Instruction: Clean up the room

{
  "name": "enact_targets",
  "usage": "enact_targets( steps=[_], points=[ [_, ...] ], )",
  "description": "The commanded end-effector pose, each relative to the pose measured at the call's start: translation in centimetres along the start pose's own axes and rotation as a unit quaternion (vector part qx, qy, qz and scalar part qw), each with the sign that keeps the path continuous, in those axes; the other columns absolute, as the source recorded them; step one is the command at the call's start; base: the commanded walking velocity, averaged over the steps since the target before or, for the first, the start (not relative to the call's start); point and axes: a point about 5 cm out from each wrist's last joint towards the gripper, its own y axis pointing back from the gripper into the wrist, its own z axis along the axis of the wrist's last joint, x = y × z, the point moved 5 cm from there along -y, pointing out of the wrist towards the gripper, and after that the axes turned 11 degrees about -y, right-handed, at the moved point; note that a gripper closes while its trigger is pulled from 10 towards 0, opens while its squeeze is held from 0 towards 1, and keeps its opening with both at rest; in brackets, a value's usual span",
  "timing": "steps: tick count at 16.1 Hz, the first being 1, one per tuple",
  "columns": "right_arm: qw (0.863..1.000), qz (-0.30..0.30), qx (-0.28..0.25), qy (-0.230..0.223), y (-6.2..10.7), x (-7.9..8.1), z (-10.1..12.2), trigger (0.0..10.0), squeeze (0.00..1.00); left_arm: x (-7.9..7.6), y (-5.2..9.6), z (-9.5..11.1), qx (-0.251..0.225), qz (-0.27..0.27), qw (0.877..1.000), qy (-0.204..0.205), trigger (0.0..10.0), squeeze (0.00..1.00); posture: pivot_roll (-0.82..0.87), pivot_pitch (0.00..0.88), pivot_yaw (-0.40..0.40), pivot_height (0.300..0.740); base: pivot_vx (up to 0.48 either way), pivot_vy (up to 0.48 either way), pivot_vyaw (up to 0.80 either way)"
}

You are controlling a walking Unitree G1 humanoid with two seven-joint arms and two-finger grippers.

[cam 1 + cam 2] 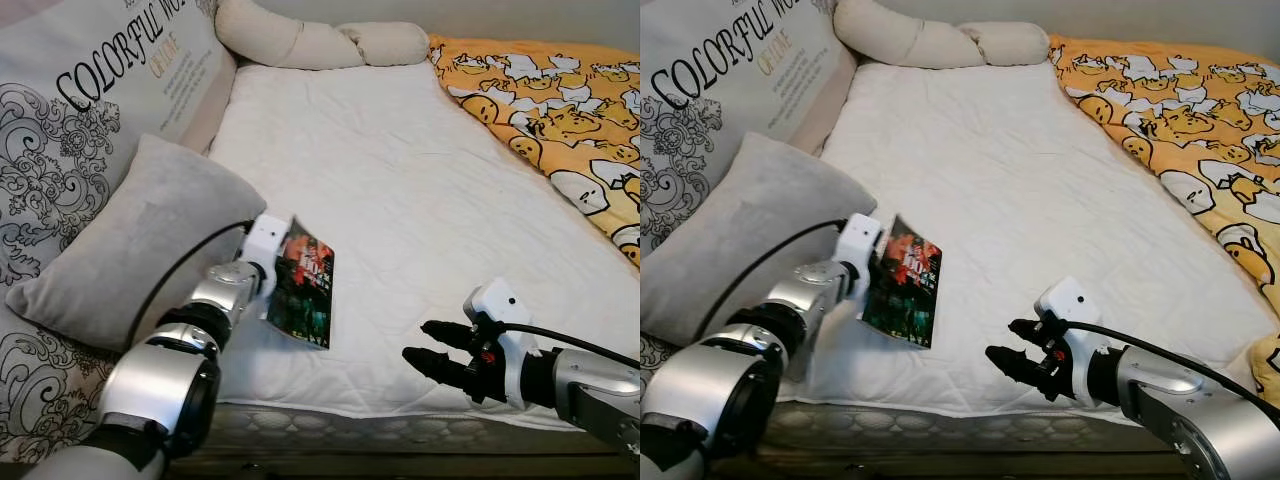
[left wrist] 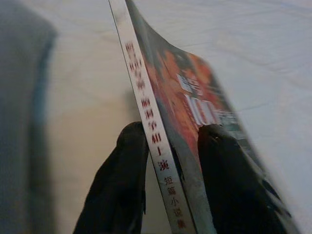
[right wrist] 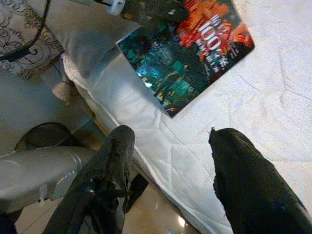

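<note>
Silver arms (image 1: 160, 385); black-fingered end effectors (image 1: 438, 350)

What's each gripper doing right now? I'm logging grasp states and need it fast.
Left gripper: shut on the book, pinching it at the spine edge.
Right gripper: open, holding nothing, over the near edge of the mattress.

Book (image 1: 305, 290) on mattress (image 1: 400, 180), right of pillow (image 1: 130, 240)

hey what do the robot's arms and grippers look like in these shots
Both arms are shiny silver metal with black joint bands. Each wrist carries a white boxy camera housing fed by a thin black cable. The left gripper and right gripper each have two long, matte black, rounded fingers; the right one shows a small red detail.
</note>
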Motion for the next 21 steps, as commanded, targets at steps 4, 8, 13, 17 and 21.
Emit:
enact_targets(
  steps=[4, 8, 13, 17, 21],
  points=[
    [0.999, -0.037, -0.026, 0.012, -0.1, -1.3, 1.4, 10.0, 0.00, 1.6, 0.5, -2.0, 0.041, 0.038, 0.998, -0.015, 10.0, 0.00, -0.26, 0.000, 0.024, 0.740, 0.000, 0.000, 0.00],
    [0.995, -0.080, -0.060, 0.005, -1.1, -2.7, 2.2, 10.0, 0.00, 3.1, 1.0, -1.8, 0.012, 0.055, 0.997, 0.047, 10.0, 0.00, -0.20, 0.000, 0.033, 0.740, 0.000, 0.000, 0.00],
    [0.974, -0.173, -0.138, -0.042, -3.0, -4.8, 2.6, 10.0, 0.00, 2.4, 2.3, 3.6, -0.179, 0.003, 0.976, 0.123, 10.0, 0.47, -0.12, 0.000, 0.062, 0.740, 0.000, 0.000, 0.00],
    [0.957, -0.218, -0.173, -0.080, -4.0, -6.0, 2.0, 10.0, 1.00, 0.0, 6.4, 3.6, -0.222, 0.014, 0.972, 0.074, 10.0, 1.00, -0.06, 0.000, 0.049, 0.740, 0.000, -0.360, 0.00],
    [0.953, -0.230, -0.180, -0.081, -4.6, -6.1, 1.6, 10.0, 1.00, 0.0, 9.2, 1.6, -0.202, 0.061, 0.975, 0.068, 10.0, 1.00, -0.04, 0.000, 0.042, 0.740, 0.000, -0.480, 0.00]
  ],
)
